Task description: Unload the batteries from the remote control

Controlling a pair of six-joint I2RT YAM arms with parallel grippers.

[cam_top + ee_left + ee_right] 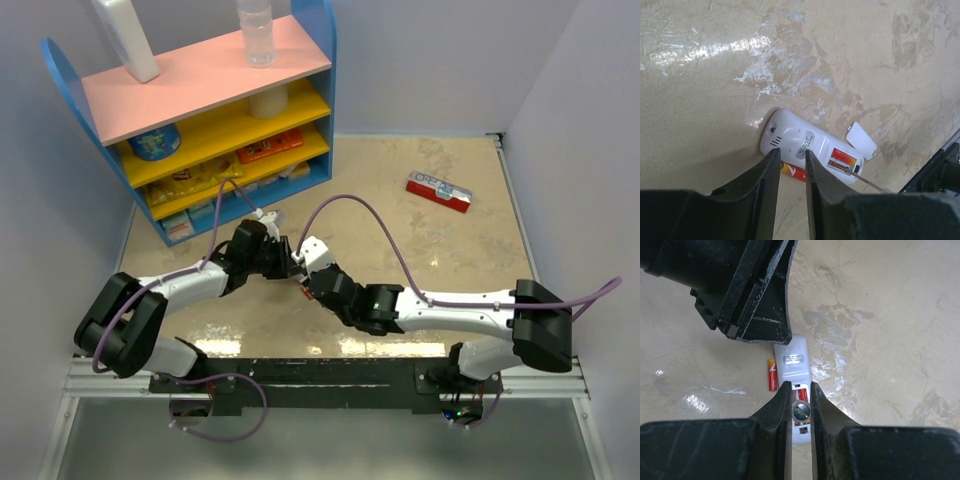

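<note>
- Remote control (800, 142) lay back-up on the beige table (715, 100), mid-workspace, btwn the two arms; battery bay open.
- Its white cover (861, 141) was off, on the table just beside the bay end.
- Loose battery (792, 171), red-orange, lay flat on the table just beside the remote's long edge, outside the bay.
- Second battery (842, 156) sat inside the bay.
- Left gripper (792, 151) hung over the label end of the remote, jaws only slightly apart w/ a narrow gap. The loose battery showed through that gap but lower down, and nothing was held.
- Right gripper (800, 384) was at the bay end, jaws almost closed w/ only a slim gap, and the bay showed btwn the fingers. Couldn't tell whether they gripped anything.
- Thin metal rod (865, 179) ran from the bay out toward the right gripper's side; what it was, can't tell.
- Top view: both grippers met tip to tip near table centre, hiding the remote.
- Red-and-white box (440, 190) lay well apart, far right of the table.
- Blue shelf unit (200, 100) stood at the far left corner w/ a clear bottle (256, 30) on its pink top.
</note>
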